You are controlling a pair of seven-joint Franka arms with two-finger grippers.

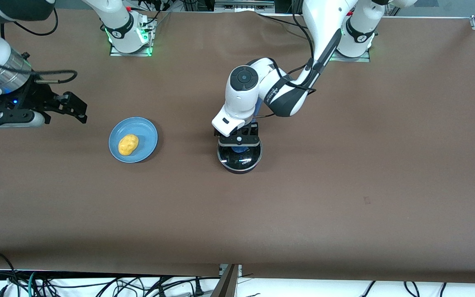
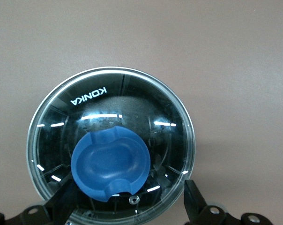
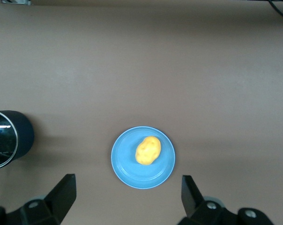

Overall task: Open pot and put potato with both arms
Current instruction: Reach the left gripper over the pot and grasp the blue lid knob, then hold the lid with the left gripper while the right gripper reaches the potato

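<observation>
Lid knob (image 2: 109, 164) sits between spread left pincer (image 1: 238, 139) fingers, seemingly untouched; right pincer (image 1: 71, 108) waits released.

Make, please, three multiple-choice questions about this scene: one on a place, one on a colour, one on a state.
1. Where does the potato lie?
A. on the plate
B. in the pot
C. on the bare table

2. What colour is the lid's knob?
A. red
B. blue
C. white

3. How is the pot now?
A. uncovered
B. tipped over
C. covered by its lid

Key: 1 A, the potato rests on the plate; 2 B, the left wrist view shows it blue; 3 C, the glass lid sits on the pot, under the open left gripper.
</observation>
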